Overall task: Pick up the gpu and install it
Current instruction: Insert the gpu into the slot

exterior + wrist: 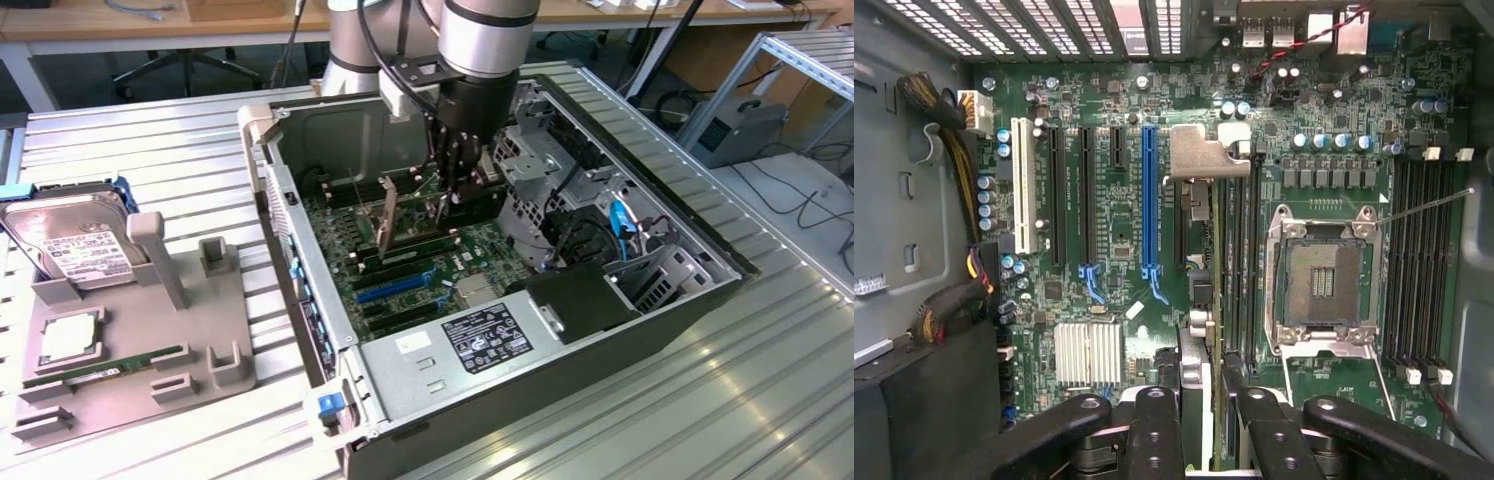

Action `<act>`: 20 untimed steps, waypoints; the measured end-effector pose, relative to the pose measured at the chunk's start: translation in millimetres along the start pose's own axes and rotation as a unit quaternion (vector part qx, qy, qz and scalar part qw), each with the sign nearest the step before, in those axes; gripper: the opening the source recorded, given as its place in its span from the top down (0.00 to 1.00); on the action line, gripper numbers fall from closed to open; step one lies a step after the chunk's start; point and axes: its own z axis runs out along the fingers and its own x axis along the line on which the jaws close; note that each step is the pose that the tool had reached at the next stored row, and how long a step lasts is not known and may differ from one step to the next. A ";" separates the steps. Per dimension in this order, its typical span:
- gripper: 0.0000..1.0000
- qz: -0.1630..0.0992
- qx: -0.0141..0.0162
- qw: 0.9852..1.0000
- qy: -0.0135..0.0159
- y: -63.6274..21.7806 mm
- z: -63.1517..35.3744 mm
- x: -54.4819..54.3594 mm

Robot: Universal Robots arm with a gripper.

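The gpu [387,215] is a thin dark card held on edge inside the open computer case [287,230], just above the green motherboard [461,245]. My gripper [454,200] reaches down from above and is shut on the card's upper edge. In the wrist view the gpu [1199,160] shows edge-on with its silvery bracket end, running between my two black fingers [1154,425]. It lies beside the long blue slot [1149,200], between that slot and the black memory slots [1239,260]. Whether its lower edge touches the board is hidden.
A grey fixture [200,340] on the exterior view's left carries a silver hard drive [74,245] and a green memory stick [127,362]. Inside the case are the power supply [467,345], a drive cage with cables [621,235], an empty processor socket [1324,280] and a heatsink [1089,352].
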 end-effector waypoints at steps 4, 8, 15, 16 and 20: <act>0.73 0.000 0.000 1.000 0.000 3.0 0.0 0.1; 0.73 0.000 0.000 1.000 0.000 5.5 0.1 0.5; 0.73 0.000 0.000 1.000 0.000 9.4 0.3 5.5; 0.73 0.000 0.000 1.000 0.000 9.8 0.2 6.4; 0.73 0.000 0.000 1.000 0.000 10.8 0.4 9.1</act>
